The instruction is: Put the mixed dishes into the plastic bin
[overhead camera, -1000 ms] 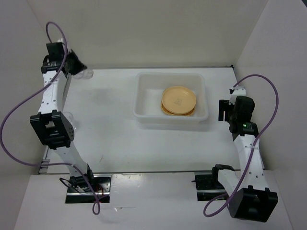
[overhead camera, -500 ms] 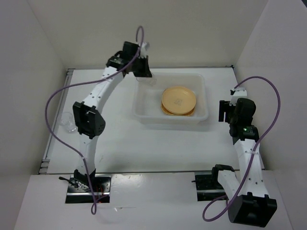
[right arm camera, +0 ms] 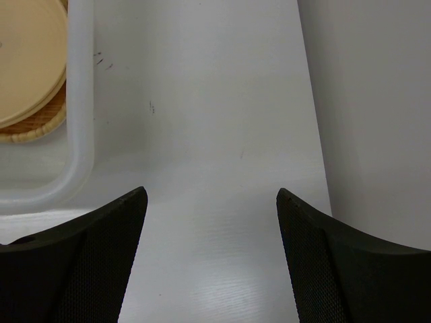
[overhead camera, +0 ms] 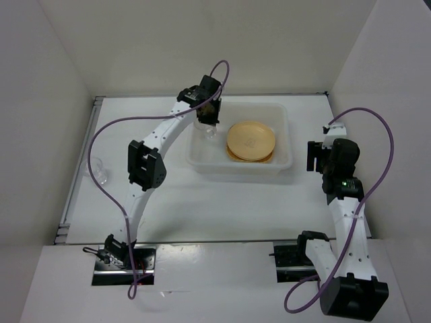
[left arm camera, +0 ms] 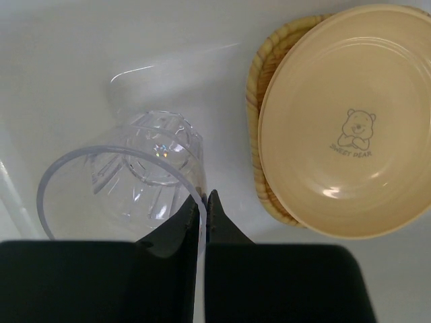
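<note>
left jaws moved over plastic bin (overhead camera: 239, 165), pinching glass cup (left arm camera: 156, 171); right jaws spread.

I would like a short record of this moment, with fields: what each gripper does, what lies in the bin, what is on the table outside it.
left gripper: shut on the rim of a glass cup, over the left part of the bin
right gripper: open, empty, to the right of the bin
in bin: round plate with a bear, stacked on the woven plate
on table: second cup, far left
</note>
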Controlling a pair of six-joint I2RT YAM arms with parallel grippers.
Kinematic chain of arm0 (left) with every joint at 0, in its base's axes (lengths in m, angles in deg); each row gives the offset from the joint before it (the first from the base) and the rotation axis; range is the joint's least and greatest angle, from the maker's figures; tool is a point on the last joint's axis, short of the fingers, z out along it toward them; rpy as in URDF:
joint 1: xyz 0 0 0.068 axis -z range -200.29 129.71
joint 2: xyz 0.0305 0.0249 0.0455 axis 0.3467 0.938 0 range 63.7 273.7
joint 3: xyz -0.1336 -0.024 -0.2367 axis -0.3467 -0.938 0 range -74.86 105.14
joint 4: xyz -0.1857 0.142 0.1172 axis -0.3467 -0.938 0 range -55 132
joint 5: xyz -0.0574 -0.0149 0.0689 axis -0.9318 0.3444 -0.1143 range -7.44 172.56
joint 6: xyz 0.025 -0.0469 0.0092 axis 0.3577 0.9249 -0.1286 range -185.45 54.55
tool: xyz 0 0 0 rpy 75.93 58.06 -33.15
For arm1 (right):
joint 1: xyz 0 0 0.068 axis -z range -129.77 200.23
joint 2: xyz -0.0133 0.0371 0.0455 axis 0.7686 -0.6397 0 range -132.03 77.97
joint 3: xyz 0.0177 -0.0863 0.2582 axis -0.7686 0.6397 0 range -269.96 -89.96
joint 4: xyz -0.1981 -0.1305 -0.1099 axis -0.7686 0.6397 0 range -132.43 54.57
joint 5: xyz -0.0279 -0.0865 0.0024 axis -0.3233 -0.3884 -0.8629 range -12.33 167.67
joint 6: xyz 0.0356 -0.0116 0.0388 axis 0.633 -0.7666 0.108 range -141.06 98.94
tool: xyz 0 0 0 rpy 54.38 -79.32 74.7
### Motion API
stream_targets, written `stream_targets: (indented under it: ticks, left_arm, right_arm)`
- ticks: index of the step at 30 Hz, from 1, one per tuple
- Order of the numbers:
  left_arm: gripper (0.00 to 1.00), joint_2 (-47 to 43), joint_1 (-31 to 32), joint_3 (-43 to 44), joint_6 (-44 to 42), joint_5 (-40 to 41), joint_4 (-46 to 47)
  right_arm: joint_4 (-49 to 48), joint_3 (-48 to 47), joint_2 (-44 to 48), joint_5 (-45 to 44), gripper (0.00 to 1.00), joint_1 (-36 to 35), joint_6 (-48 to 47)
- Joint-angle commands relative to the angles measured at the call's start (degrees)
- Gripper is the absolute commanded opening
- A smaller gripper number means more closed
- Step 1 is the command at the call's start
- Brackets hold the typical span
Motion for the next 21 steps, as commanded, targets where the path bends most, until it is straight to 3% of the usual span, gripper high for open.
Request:
stream_targets:
  ticks: [1,16,21]
  left_arm:
    - [0.00,1.63,0.93,3.30,-0.47,3.34,0.70]
    - [0.18,4.10,0.93,5.59,0.58,2.73,0.70]
    - [0.48,3.05,0.93,7.87,1.11,3.26,0.18]
  right_arm:
    - [-2.75,0.14,1.19,-0.36,0.82,-0.49,-0.25]
    - [-2.75,0.14,1.72,-0.36,0.82,-1.02,-0.25]
    - [-2.75,0.14,1.72,0.16,0.82,-1.02,-0.25]
